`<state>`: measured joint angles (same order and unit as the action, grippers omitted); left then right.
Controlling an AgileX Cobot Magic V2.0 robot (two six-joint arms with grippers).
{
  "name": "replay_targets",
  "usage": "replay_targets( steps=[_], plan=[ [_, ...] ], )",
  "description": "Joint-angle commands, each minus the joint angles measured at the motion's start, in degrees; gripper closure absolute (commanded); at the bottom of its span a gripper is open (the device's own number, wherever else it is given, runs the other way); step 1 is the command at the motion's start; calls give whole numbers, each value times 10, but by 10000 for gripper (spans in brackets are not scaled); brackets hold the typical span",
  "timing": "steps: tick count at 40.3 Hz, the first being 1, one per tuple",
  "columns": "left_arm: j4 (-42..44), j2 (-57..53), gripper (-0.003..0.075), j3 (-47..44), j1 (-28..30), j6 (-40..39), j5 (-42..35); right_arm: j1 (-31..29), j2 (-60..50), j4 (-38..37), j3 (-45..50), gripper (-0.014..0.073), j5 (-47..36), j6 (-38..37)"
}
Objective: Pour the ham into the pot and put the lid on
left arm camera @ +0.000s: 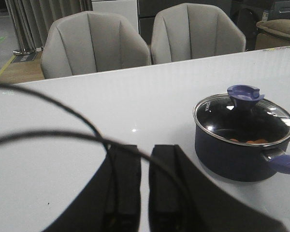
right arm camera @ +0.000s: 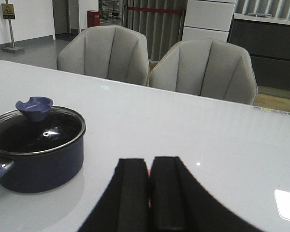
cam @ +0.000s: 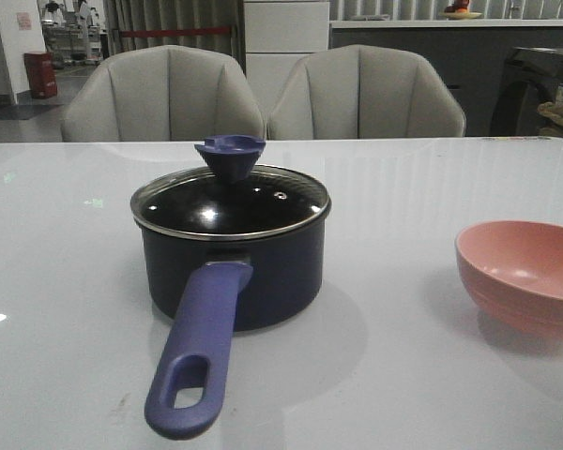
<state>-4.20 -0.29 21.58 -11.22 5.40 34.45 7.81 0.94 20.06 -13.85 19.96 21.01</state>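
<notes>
One pot (cam: 233, 272) at centre frame wears one lid (cam: 231, 199) over a few ham (left arm camera: 249, 141) slices, one bowl (cam: 524, 275) lower right, both end effectors (left arm camera: 144, 181) (right arm camera: 149, 188) nearly closed, empty.

Two grey upholstered chairs (cam: 164, 94) (cam: 366, 92) stand side by side behind the glossy white table (cam: 432, 375), which mirrors overhead lights as bright spots. Beyond them hang grey curtains (cam: 174, 23), with a white cabinet (cam: 286, 37) and a dark counter (cam: 455, 52) alongside. A red bin (cam: 40, 75) stands far left.
</notes>
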Motion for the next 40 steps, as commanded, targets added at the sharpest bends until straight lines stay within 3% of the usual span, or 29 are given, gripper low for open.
replay_targets(
  steps=[1, 9, 24, 38, 40],
  plan=[
    [-7, 7, 577, 13, 1, -2, -51, 1, 5, 7, -15, 449, -44, 5],
    [12, 5, 577, -19, 11, -2, -61, 1, 5, 7, -15, 449, -44, 5],
    [4, -14, 577, -143, 152, -38, -196, 1, 5, 7, -15, 449, -45, 5],
    [14, -14, 577, -238, 158, -83, -301, 1, 5, 7, -15, 449, -45, 5],
    [42, -14, 577, -237, 152, -83, -282, 1, 5, 7, -15, 449, -45, 5]
  ],
)
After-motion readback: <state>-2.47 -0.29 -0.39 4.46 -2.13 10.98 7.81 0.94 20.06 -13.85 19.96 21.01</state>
